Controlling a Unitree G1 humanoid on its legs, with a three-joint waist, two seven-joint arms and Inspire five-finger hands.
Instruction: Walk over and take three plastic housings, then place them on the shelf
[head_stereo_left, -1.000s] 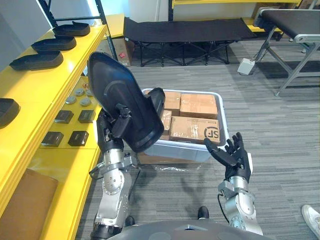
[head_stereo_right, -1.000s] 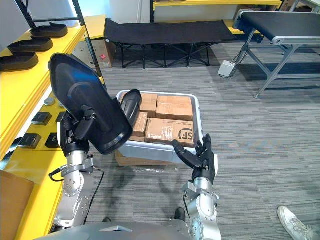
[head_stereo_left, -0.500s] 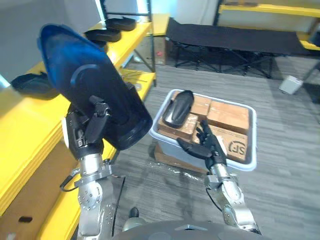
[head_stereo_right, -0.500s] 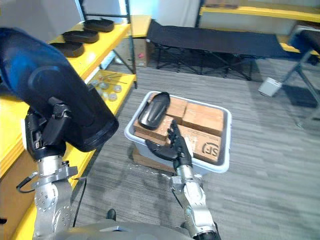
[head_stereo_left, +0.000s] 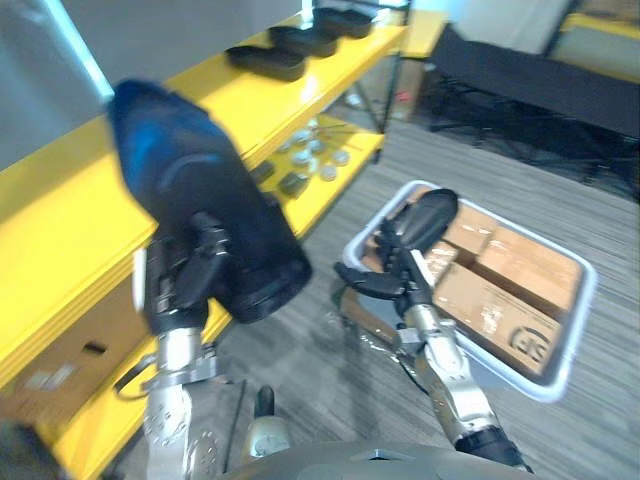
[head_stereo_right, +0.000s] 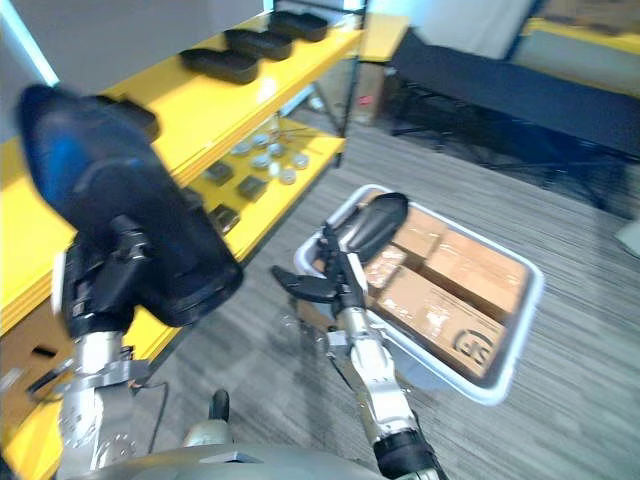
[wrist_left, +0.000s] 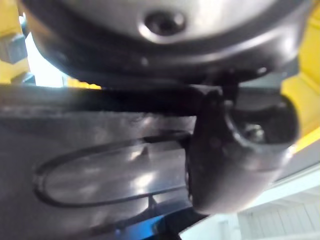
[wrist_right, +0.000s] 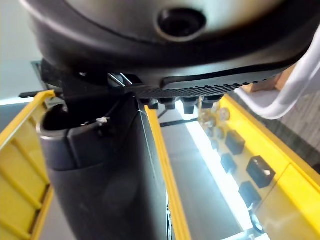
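Left hand (head_stereo_left: 183, 283) grips black housing (head_stereo_left: 190, 185) beside yellow shelf (head_stereo_left: 60, 225); grey floor (head_stereo_left: 315, 350).

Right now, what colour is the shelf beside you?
The shelf is yellow, clearest in the right eye view.

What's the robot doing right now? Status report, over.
Left hand shut on black housing, raised beside yellow shelf. Right hand open, near second housing in bin. Farther along shelf, other housings.
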